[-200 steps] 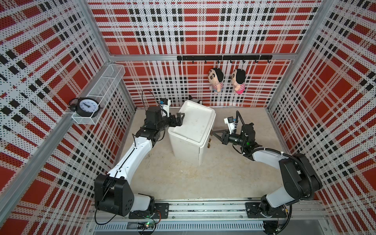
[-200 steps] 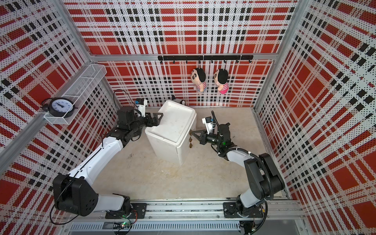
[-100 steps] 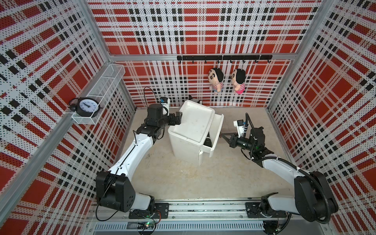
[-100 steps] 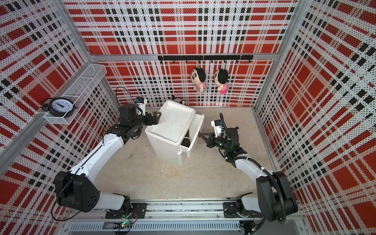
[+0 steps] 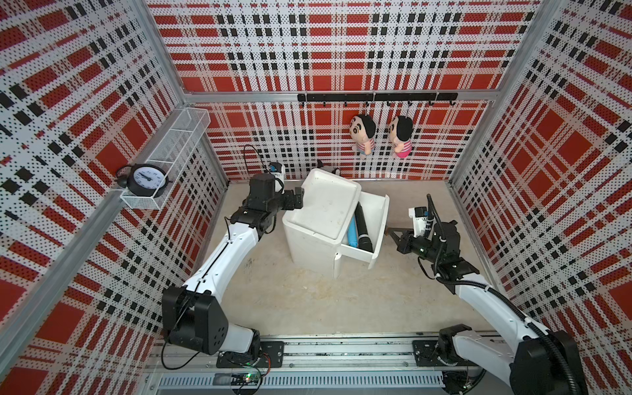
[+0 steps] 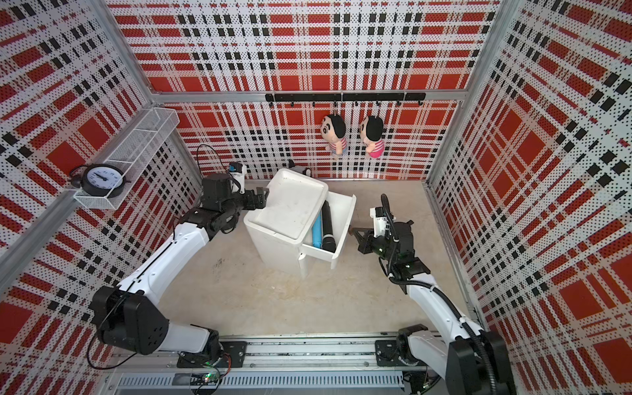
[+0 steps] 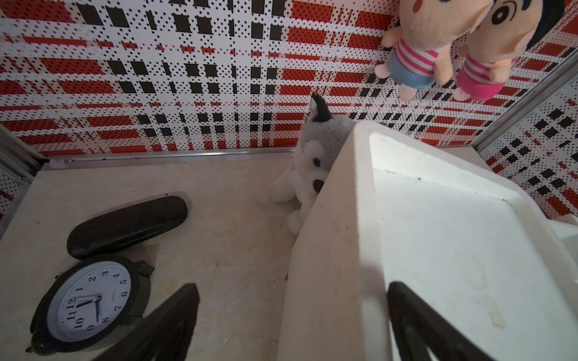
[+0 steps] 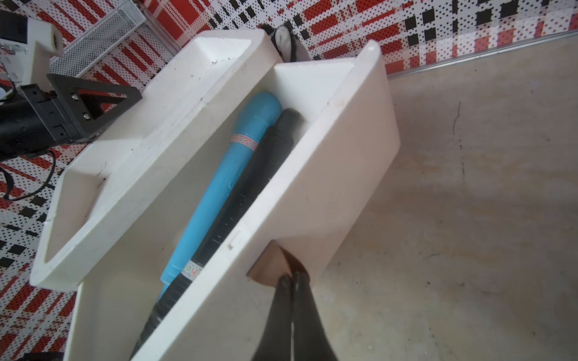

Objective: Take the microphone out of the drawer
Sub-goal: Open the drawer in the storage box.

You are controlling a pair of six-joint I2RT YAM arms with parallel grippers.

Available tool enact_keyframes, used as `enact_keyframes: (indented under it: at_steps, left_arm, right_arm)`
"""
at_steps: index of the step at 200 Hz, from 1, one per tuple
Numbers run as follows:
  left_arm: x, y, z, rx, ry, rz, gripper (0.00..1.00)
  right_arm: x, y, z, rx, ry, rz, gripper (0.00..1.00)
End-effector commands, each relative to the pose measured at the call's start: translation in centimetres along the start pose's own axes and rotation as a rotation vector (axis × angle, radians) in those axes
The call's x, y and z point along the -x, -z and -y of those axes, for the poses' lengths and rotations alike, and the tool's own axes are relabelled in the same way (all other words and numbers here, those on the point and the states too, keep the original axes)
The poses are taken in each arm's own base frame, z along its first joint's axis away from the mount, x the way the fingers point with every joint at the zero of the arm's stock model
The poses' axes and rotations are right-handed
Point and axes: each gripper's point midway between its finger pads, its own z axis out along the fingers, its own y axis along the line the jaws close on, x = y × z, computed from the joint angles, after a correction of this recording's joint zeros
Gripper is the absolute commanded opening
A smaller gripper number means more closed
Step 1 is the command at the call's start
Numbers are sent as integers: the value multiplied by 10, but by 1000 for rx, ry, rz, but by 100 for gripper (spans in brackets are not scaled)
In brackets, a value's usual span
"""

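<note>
Right wrist: two microphones, one drawer

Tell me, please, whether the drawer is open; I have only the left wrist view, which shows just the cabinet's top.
Observer: Yes, the drawer stands pulled partway out of the white cabinet.
Operator: Thank you. What lies inside it?
Observer: A blue microphone and a black microphone lie side by side along its length.
Operator: And what is the right arm doing?
Observer: The right gripper is shut on the brown tab at the drawer's front, so neither microphone is held.
</note>
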Motion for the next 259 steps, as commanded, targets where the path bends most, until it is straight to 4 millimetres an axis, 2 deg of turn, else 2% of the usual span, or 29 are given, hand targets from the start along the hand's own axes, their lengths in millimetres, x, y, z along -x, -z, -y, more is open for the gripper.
enact_keyframes:
  at_steps: [1,22,51,80,101,142,167,181,194,198,239,259]
  left_arm:
    - [-37,-11,-9,47,-27,-133,97]
    - [-37,-12,-9,49,-26,-134,97]
    - [-37,-14,-9,49,-23,-136,97]
    - [-38,-16,-9,47,-21,-140,97]
    - [-37,-16,-8,44,-21,-140,96]
    - [-38,-16,-9,49,-23,-139,96]
    - [-37,-15,-8,44,-25,-139,96]
    - [-38,-15,-8,38,-24,-141,96]
    - [-37,-15,-5,26,-23,-139,97]
    - [-37,-15,-5,23,-23,-140,97]
    - [-37,-16,-1,1,-26,-142,99]
    - [-38,-14,6,-37,-27,-145,99]
  right_arm:
    - [-12,11,29,-138,-12,-28,0]
    - [-14,17,26,-133,13,-21,0]
    - [-10,28,11,-83,49,11,0]
    - [-8,38,11,-115,56,15,0]
    - [-9,37,14,-134,54,-5,0]
    - [5,34,15,-164,64,-6,0]
    - [18,39,17,-213,76,0,59]
    - [29,45,16,-247,95,3,76]
    - [39,49,15,-280,111,-15,97]
    - [44,50,14,-285,118,-21,100]
    - [66,42,7,-335,148,-174,100]
    - [79,36,-3,-364,203,-241,100]
